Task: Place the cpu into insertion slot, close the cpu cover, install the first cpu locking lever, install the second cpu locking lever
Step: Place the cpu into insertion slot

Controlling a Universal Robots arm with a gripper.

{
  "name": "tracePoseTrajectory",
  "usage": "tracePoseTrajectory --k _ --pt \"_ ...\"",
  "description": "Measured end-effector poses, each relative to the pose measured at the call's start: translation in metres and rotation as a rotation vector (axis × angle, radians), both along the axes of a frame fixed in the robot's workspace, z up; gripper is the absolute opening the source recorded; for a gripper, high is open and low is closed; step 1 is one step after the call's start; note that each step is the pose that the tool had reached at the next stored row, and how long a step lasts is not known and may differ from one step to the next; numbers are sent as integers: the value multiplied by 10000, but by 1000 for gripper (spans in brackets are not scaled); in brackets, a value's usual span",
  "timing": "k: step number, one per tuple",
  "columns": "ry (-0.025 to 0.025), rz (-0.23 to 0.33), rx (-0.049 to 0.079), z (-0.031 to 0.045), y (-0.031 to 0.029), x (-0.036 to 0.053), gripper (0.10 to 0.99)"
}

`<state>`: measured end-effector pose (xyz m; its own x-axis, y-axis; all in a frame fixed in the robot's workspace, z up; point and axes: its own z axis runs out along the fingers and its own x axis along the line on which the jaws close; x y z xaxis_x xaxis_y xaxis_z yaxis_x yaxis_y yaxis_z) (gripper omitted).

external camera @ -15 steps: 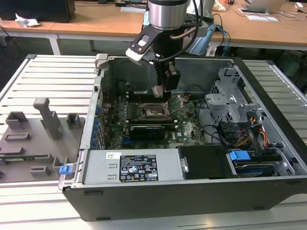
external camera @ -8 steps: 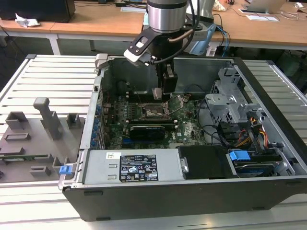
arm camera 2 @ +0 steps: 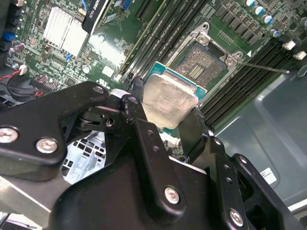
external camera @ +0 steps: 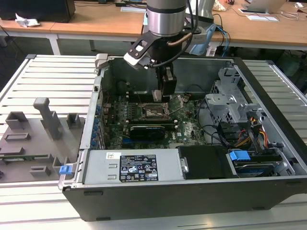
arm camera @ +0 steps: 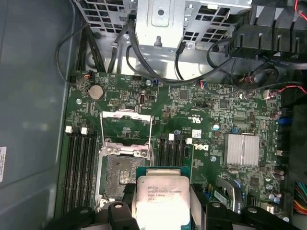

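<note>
The end effector (arm camera 2: 167, 108) pinches the cpu (arm camera 2: 170, 98) by opposite edges, close above the bare insertion slot (arm camera 2: 204, 62). The cpu cover (arm camera: 125, 114) lies flipped open. The chip is best kept level, with its edges squared to the slot, and lowered without sliding.

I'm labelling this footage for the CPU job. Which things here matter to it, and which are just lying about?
Part of the job: cpu, held in the jaws above the board; insertion slot, uncovered; cpu cover, swung open.

Lying about: heatsink; coin battery; black card; power supply; grey blocks beside the case.
</note>
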<state>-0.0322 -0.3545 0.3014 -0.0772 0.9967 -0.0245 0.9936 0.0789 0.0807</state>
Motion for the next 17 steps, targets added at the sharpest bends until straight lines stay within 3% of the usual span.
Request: tracePoseTrajectory --k 14,17 --pt "-1 1 -14 -78 0 -11 537" --pt "0 1 -17 -165 18 -18 537"
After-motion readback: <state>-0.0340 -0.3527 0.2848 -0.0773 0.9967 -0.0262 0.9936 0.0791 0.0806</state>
